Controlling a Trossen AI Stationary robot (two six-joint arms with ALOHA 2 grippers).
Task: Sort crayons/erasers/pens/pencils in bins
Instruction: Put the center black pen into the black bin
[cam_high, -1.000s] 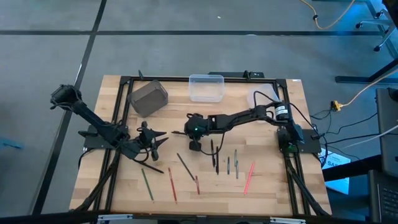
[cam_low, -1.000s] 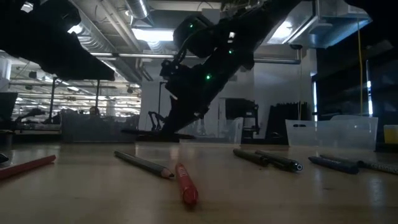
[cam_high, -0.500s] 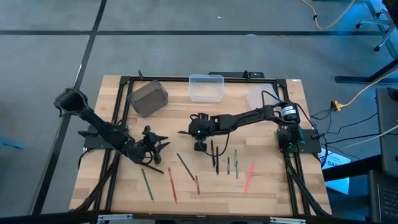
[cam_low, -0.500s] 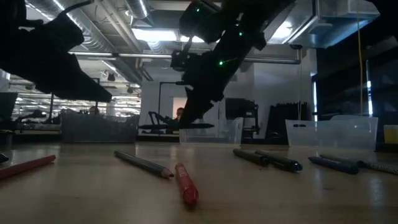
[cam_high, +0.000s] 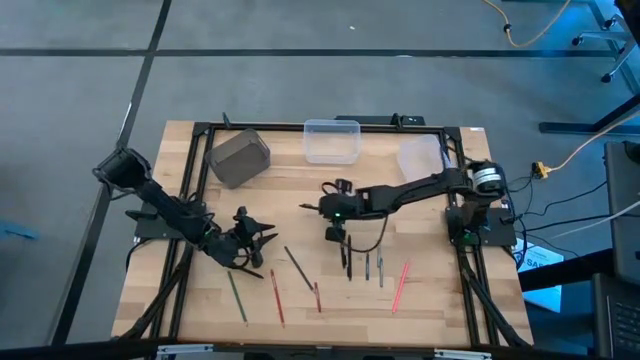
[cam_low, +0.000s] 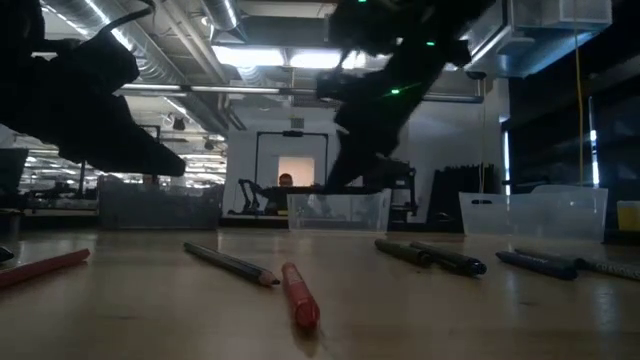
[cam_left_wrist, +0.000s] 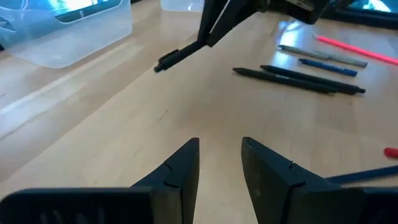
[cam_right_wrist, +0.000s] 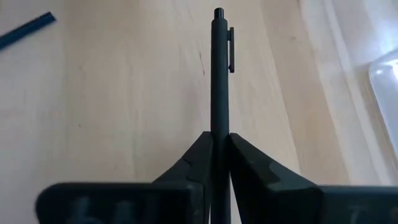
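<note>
My right gripper (cam_high: 318, 207) is over the middle of the table and shut on a black pen (cam_right_wrist: 219, 68), which also shows in the left wrist view (cam_left_wrist: 177, 57). My left gripper (cam_left_wrist: 221, 146) is open and empty over bare wood at the table's left (cam_high: 252, 238). Several sticks lie flat near the front: green (cam_high: 236, 297), red (cam_high: 277, 297), dark (cam_high: 297, 267), black (cam_high: 345, 250), grey (cam_high: 366, 265), pink (cam_high: 401, 285). The dark grey bin (cam_high: 238, 157), the clear bin (cam_high: 332, 140) and the whitish bin (cam_high: 422, 155) stand along the far edge. My right gripper pinches the pen's barrel (cam_right_wrist: 219, 127) between its two fingers. The pen lies along the fingers, and its clip end (cam_right_wrist: 222, 37) sticks out beyond the fingertips. The fingers point toward the table's left, slanting down. The pen is lifted clear of the table.
A black frame (cam_high: 300, 128) runs around the table top. In the low view a pencil (cam_low: 230, 264) and a red crayon (cam_low: 299, 295) lie in front, with dark pens (cam_low: 430, 256) to their right. Bare wood lies between the bins and the sticks.
My right gripper has risen and gone toward the table's right edge, carrying the black pen clear of the table. My left gripper has gone a little toward the near edge and the right, still open.
</note>
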